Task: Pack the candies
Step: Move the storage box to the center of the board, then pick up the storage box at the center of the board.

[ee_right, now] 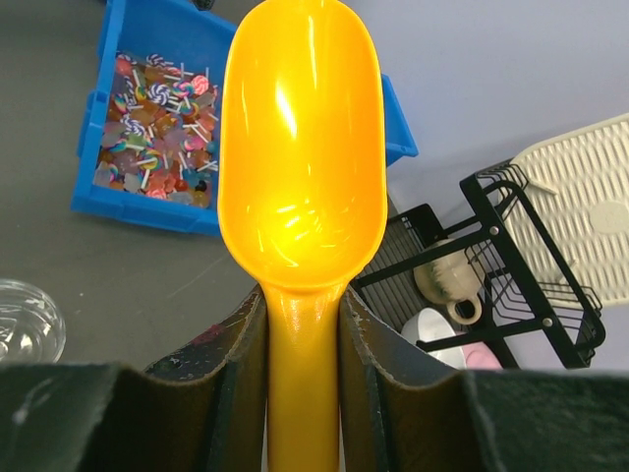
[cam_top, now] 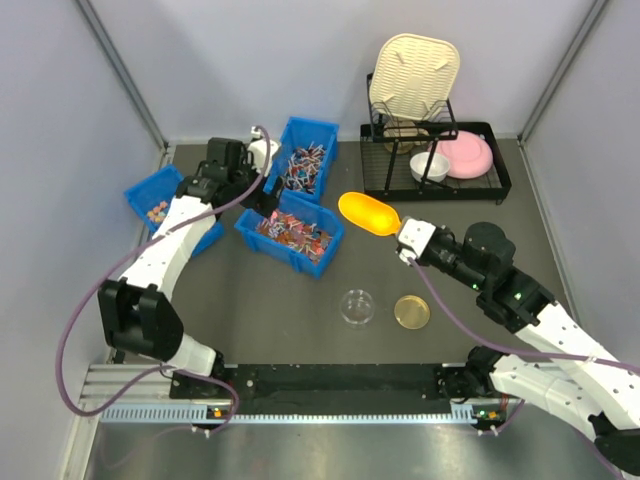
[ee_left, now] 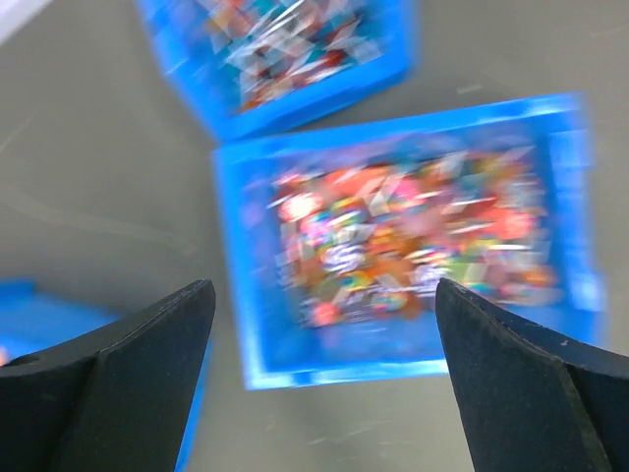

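**Empty scoop lined up on the candy bin**

The right fingers (ee_right: 236, 383) clamp the handle of the yellow scoop (ee_right: 300, 147). Its bowl is empty and aimed toward the blue bin (cam_top: 300, 258) where the candies (cam_top: 290, 230) lie heaped, likely set for a dig. The left fingers (ee_left: 128, 374) hang wide apart over that bin, holding nothing, perhaps to steady it. A clear bowl (cam_top: 357, 306) sits open on the desk (cam_top: 280, 320), with a lid (cam_top: 411, 311) just beside it.

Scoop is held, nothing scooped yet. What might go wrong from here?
1. The left gripper hangs open over the candies in the near bin; the scoop in the right gripper may hit it there.
2. The clear dish looks hardly wider than the scoop, so poured candies may spill.
3. A second bin of other sweets sits close by; the scoop could dip there.
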### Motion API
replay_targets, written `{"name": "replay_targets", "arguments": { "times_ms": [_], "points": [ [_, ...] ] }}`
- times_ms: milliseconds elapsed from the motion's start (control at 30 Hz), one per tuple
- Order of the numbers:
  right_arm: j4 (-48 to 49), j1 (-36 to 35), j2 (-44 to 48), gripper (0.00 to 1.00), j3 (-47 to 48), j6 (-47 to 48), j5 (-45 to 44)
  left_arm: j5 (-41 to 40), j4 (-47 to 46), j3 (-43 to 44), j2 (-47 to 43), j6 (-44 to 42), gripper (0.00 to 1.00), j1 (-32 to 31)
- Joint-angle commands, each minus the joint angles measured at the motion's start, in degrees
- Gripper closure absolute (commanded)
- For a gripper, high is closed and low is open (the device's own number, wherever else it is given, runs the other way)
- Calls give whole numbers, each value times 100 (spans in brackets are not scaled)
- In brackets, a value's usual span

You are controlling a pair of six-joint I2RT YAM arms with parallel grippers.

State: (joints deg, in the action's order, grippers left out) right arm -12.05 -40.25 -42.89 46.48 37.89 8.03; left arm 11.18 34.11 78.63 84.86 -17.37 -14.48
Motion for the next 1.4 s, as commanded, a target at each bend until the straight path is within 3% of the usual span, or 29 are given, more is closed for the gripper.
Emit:
{"name": "replay_targets", "arguments": {
  "times_ms": [0,400,600,800,967,1100,1200,1333,1367],
  "points": [
    [256,79,36,100,10,-54,120,-529,-246,-76,531,-170,1,463],
    [256,79,-78,100,-42,-36,163,-723,-353,-67,1770,-285,2,613],
    [-199,70,-561,100,299,-62,321,-371,78,108,2166,-232,26,613],
    [-1297,44,-1555,100,1170,51,366,-187,586,284,2280,-258,38,613],
    [-1949,-79,-2125,100,1871,201,181,-256,1176,731,2552,-285,40,613],
    [-2345,-158,-2625,100,2391,228,137,-406,1738,1145,2869,-224,58,613],
    [-2635,-273,-3161,100,2822,219,-47,-380,1994,1330,3001,-127,79,613],
    [-3092,-448,-3829,100,3411,131,-328,-126,2109,1436,2949,110,92,613],
    [-3301,-483,-3980,100,3655,105,-424,-47,2100,1427,2923,267,100,613]
  ]
}}
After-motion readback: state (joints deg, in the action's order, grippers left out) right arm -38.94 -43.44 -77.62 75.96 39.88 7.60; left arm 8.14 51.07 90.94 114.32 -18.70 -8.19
